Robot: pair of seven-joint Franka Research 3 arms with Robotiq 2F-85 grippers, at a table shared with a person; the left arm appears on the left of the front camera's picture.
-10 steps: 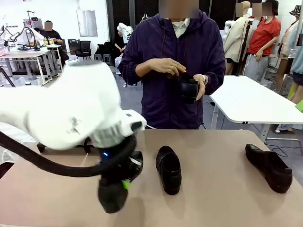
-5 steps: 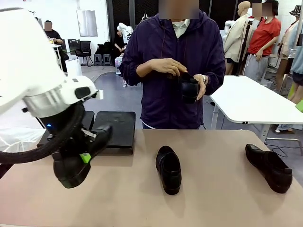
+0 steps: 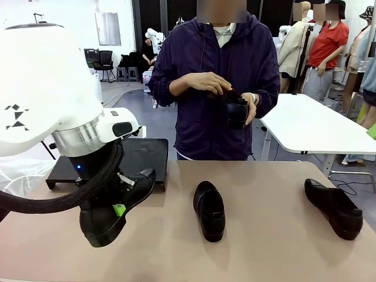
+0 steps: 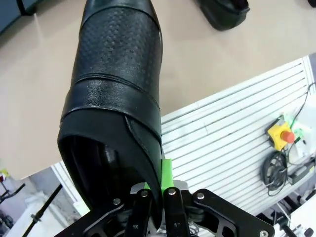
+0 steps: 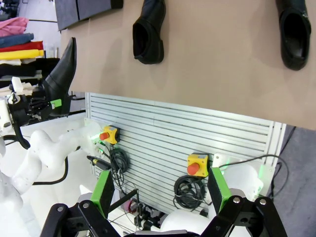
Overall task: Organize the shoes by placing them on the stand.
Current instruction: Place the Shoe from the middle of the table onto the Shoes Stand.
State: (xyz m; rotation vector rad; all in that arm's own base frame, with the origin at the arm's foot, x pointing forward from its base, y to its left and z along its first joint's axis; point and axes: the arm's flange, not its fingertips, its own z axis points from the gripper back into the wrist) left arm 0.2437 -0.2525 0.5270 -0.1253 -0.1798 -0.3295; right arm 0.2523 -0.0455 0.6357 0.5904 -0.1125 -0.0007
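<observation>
One loafer (image 3: 114, 212) hung tilted, toe up, over the tabletop's (image 3: 276, 247) near left corner, the left arm's jaws clamped tight on its collar. The stand (image 3: 144, 154) sat just beyond, at the far left edge. Another loafer (image 3: 210, 210) lay mid-tabletop, a third (image 3: 333, 208) by the right edge, a fourth (image 3: 234, 110) in the person's hands (image 3: 207, 82). The right arm's jaws gaped wide, holding nothing.

Middle shoe (image 3: 209, 210) right of stand (image 3: 144, 155)
</observation>
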